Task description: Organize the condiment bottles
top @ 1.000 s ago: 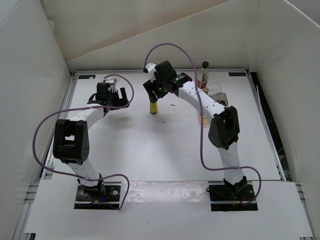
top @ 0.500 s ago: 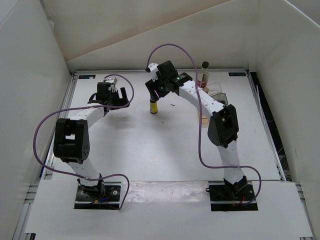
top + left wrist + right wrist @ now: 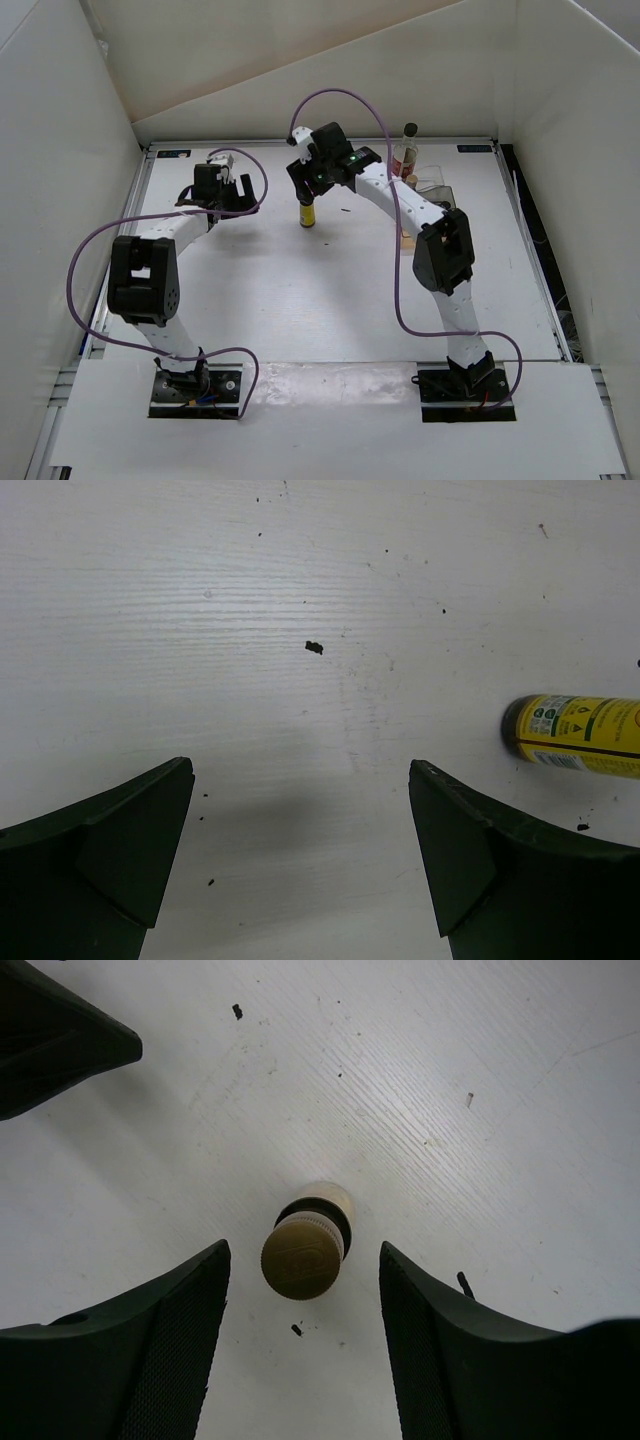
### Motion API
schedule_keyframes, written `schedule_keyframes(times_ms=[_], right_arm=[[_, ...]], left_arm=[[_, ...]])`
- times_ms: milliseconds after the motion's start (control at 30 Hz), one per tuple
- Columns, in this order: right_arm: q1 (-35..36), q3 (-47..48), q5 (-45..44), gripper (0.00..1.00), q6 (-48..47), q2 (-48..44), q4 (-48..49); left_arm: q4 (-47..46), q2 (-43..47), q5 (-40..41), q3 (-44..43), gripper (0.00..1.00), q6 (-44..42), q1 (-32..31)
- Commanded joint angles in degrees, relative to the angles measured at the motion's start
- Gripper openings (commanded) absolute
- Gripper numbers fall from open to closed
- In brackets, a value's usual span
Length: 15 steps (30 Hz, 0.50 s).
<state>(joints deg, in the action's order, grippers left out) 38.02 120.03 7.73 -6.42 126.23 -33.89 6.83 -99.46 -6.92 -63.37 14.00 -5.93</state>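
**A:** Where do we have the right gripper (image 3: 308, 196)?

**B:** We have it hanging over the amber bottle (image 3: 308, 215). The bottle stands upright on the table (image 3: 300, 300), in the far half, roughly midway between the left and right edges.

**A:** Have we taken hold of it?

**B:** No. From the right wrist we look straight down on the gold cap (image 3: 302, 1257). Our two fingers (image 3: 165, 1345) stand wide on either side of it, with bare tabletop showing between each finger and the cap. The gripper is released and grasps nothing.

**A:** And the left gripper (image 3: 300, 770)?

**B:** We hold it low toward the far left corner, well apart from the bottle. Its jaws are spread as well, with only white tabletop and a few dark specks (image 3: 314, 647) between them. The bottle's yellow label (image 3: 585, 735) shows at the right edge of that wrist view, outside the fingers.

**A:** What else do we see of the bottles?

**B:** The red-labelled bottle (image 3: 405, 152), black-capped, stands at the far edge, right of centre, just beside the clear tray (image 3: 436, 178). Our right arm crosses in front of the tray, so we cannot tell what sits inside it.
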Motion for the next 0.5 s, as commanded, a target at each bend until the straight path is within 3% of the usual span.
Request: schedule_keyframes(times_ms=[0,300,467], right_arm=[[0.5,2.9,1.6,0.63,0.1,1.0,2.3],[0.6,4.1,2.1,0.6,-0.1,2.3,1.9],[0.7,4.6,1.9,0.5,-0.6,2.3,1.6]], left_arm=[[-0.6,0.1,-0.8,-1.6,1.0,-0.2,0.6],[-0.9,0.1,-1.0,-1.3,1.0,0.0,1.3],[-1.1,0.0,-1.3,-1.1,1.0,0.2,1.5]])
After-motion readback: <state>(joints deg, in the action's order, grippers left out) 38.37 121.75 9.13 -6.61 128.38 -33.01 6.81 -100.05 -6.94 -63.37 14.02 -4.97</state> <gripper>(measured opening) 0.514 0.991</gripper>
